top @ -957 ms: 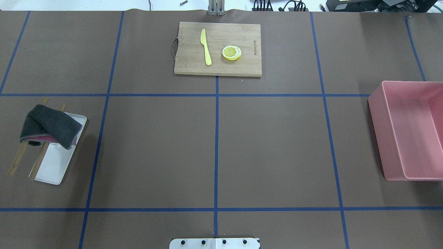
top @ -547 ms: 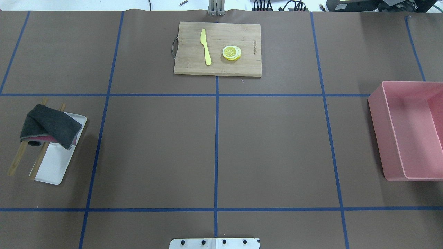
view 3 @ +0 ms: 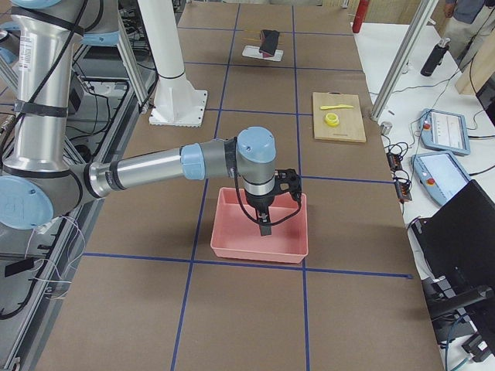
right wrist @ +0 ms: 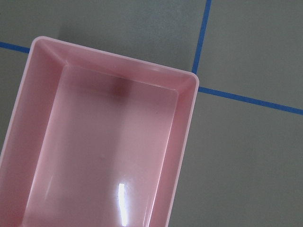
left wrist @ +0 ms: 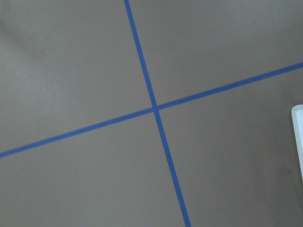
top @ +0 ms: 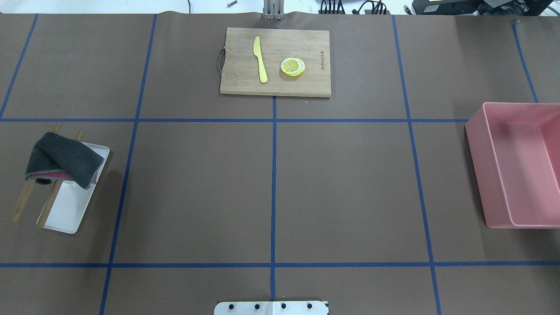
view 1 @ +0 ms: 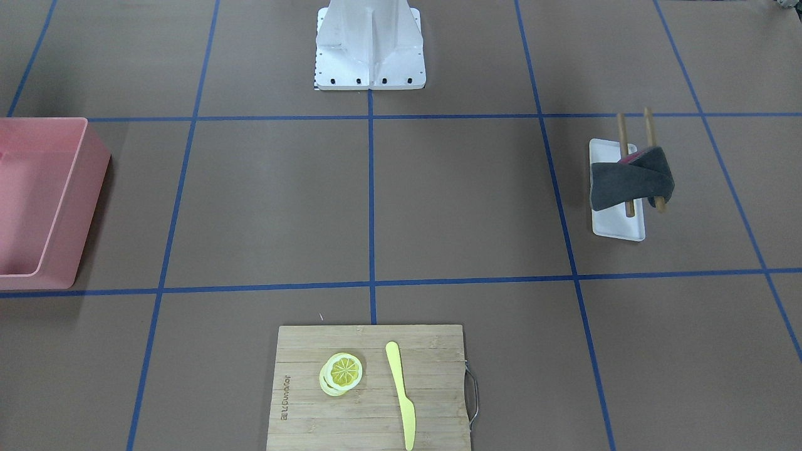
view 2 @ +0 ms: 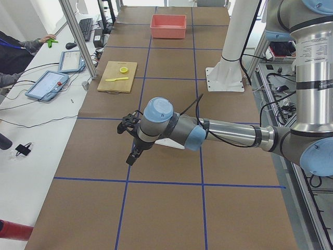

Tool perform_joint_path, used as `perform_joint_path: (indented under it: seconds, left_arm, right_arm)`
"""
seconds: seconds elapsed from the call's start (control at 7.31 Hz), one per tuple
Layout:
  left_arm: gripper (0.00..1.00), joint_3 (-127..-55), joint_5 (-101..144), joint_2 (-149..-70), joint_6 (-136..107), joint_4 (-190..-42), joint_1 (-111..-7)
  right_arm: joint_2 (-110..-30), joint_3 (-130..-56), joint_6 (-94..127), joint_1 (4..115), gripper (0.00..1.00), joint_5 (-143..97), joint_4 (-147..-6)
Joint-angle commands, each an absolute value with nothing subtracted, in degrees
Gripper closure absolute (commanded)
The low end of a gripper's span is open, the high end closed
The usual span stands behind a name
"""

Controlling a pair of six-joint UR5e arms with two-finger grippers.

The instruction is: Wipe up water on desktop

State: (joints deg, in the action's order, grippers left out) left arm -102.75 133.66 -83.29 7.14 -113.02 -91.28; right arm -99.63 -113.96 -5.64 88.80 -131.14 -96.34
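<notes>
The desktop (top: pixel 350 183) is a flat brown surface crossed by blue tape lines; I see no water on it. A dark grey cloth (top: pixel 63 159) hangs over two wooden sticks above a white tray (top: pixel 65 210) at the left; it also shows in the front view (view 1: pixel 630 178). My left gripper (view 2: pixel 132 155) shows only in the exterior left view, hovering over the desktop near the tray. My right gripper (view 3: pixel 265 224) shows only in the exterior right view, above the pink bin (view 3: pixel 259 228). I cannot tell whether either is open or shut.
A bamboo cutting board (top: pixel 275 61) with a yellow knife (top: pixel 260 59) and lemon slices (top: pixel 293 66) lies at the far middle. The pink bin (top: pixel 520 166) stands at the right edge. The robot's base plate (top: pixel 271 308) is at the near edge.
</notes>
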Motion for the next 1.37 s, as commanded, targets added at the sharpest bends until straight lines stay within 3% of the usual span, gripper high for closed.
perform_joint_path:
  seconds: [0.0,0.68,0.96,1.09,1.23]
  left_arm:
    - [0.01,-100.9,140.4,-83.6,7.4,-116.5,-91.2]
    - [0.01,-102.2,139.9,-84.0,-28.5,-125.8,-72.4]
    - [0.03,-101.9,136.9,-83.8,-32.6,-130.0,-66.9]
    - [0.11,-101.9,137.0,-84.0,-33.4,-131.0,-65.8]
    - [0.28,-101.8,136.9,-84.2,-34.9,-132.1,-64.0]
  right_arm:
    - [-99.3,-114.3,-5.5,88.7,0.00,-131.4,-94.6]
    - [-99.3,-115.5,1.3,86.1,0.00,-133.8,-92.5]
    - [-99.3,-115.5,1.1,86.1,0.00,-133.8,-92.6]
    - [-99.3,-115.5,1.1,86.1,0.00,-133.8,-92.6]
    - [-99.3,-115.5,1.1,86.1,0.00,-133.7,-92.6]
